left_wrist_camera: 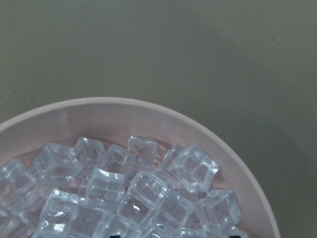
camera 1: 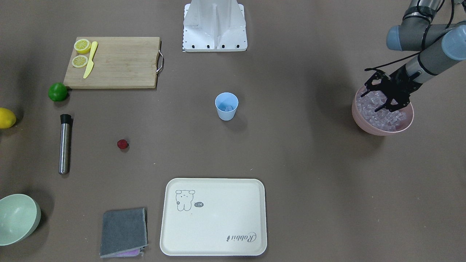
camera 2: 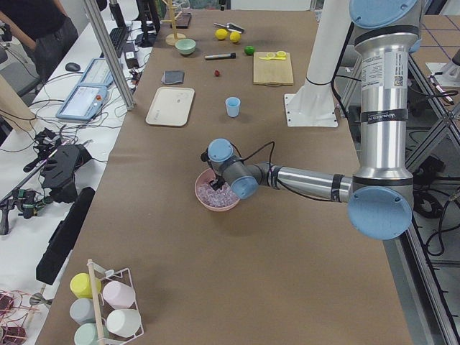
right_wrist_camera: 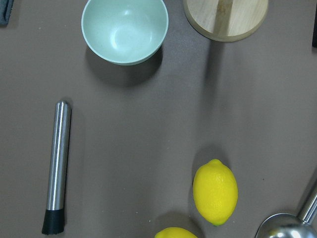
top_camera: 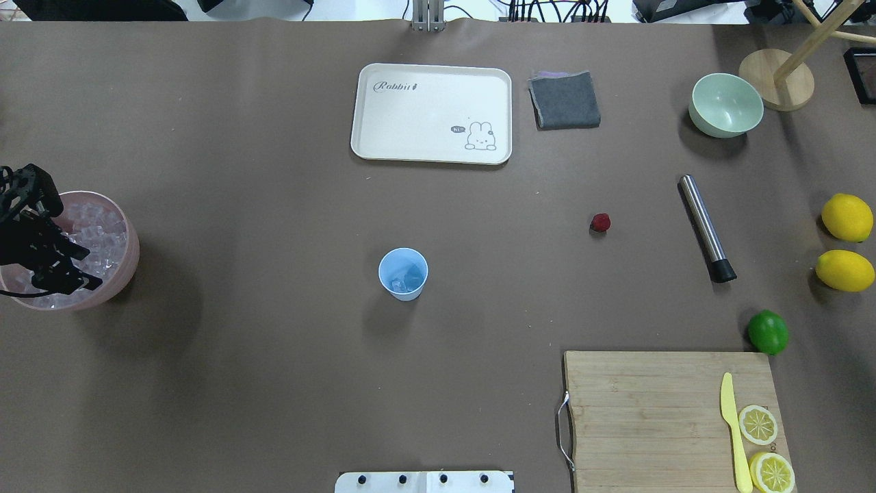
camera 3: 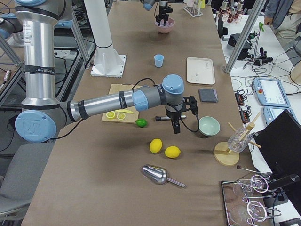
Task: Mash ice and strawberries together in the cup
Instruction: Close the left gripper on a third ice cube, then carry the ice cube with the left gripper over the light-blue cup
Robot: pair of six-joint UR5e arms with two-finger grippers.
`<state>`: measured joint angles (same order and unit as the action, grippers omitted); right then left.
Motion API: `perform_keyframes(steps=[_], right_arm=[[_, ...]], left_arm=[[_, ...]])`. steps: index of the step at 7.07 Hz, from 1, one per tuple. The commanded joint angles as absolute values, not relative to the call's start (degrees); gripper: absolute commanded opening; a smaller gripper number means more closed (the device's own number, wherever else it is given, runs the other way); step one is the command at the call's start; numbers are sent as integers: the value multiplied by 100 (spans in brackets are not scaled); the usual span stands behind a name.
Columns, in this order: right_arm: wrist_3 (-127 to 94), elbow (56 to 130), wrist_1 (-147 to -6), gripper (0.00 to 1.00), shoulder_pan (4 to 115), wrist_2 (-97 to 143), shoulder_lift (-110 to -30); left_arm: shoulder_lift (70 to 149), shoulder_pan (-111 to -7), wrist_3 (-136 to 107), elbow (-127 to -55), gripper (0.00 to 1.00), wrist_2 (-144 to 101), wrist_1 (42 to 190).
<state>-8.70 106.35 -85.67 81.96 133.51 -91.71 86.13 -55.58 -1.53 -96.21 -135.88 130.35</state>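
Observation:
The light blue cup [camera 1: 226, 106] stands mid-table with a few ice cubes in it; it also shows in the overhead view [top_camera: 403, 274]. Most of the ice [camera 1: 380, 113] fills a pink bowl [camera 1: 378, 131] at the table's left end. My left gripper [camera 1: 370, 102] is open, its tips down at the ice [left_wrist_camera: 138, 193] in that bowl [top_camera: 130, 268]. The strawberry [camera 1: 122, 144] lies alone on the table, also in the overhead view [top_camera: 600, 222]. My right gripper [camera 3: 176, 126] hangs above the table near the metal muddler [right_wrist_camera: 57, 163]; it is open.
A cream tray [top_camera: 431, 113], grey cloth [top_camera: 564, 100] and pale green bowl [top_camera: 725, 105] lie at the far side. A cutting board [top_camera: 650, 411] carries lemon slices and a yellow knife. A lime [top_camera: 767, 332], two lemons [top_camera: 846, 217] and a metal scoop [camera 3: 157, 175] sit at the right end.

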Motion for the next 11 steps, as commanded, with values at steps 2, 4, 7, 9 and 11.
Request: perform_keyframes(steps=[2, 4, 7, 9, 11], right_arm=[[-861, 10635, -8561, 100, 8200, 13351, -9167], [-853, 10635, -8561, 100, 8191, 13359, -9167], [-861, 10626, -8569, 100, 8200, 13403, -9176], [-844, 10626, -8569, 100, 8191, 13412, -9185], [-844, 10635, -8569, 100, 8191, 13447, -9176]], left_arm=[[8605, -5563, -158, -9615, 14, -13649, 13025], [8622, -5677, -158, -9624, 0, -13832, 13017], [8710, -6265, -149, -9633, 0, -14132, 12946], [9312, -6582, -228, -9615, 0, -14518, 12842], [9867, -6574, -874, -9659, 0, -14537, 12726]])
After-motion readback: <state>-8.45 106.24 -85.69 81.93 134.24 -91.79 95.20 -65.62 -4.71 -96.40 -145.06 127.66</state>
